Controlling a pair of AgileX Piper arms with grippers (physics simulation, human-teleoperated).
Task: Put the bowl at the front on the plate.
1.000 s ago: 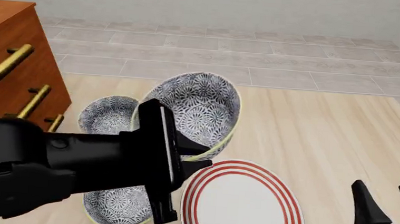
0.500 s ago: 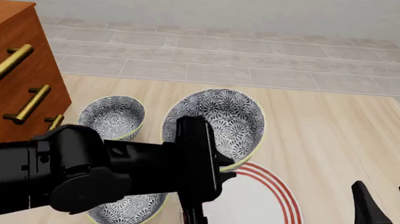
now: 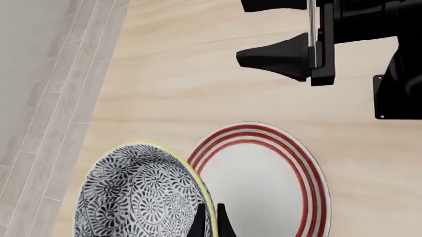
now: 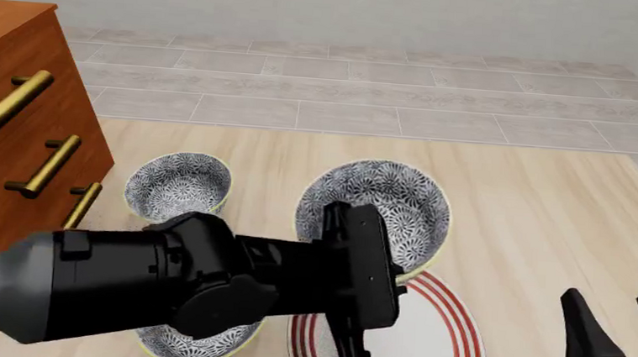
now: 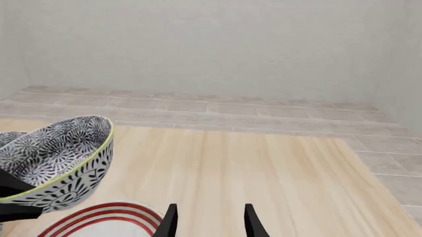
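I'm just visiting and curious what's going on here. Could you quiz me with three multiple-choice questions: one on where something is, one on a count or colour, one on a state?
1. Where is the held bowl?
A. in the air above the plate's far edge
B. inside the dresser
C. on the floor tiles

2. How many patterned bowls show in the front view?
A. one
B. three
C. five

3. How is the right gripper?
A. shut on a bowl
B. open, holding nothing
C. shut on the plate

Answers:
1. A, the right wrist view shows the bowl tilted, clear of the plate.
2. B, one held, two on the table.
3. B, its fingers stand apart with bare table between.
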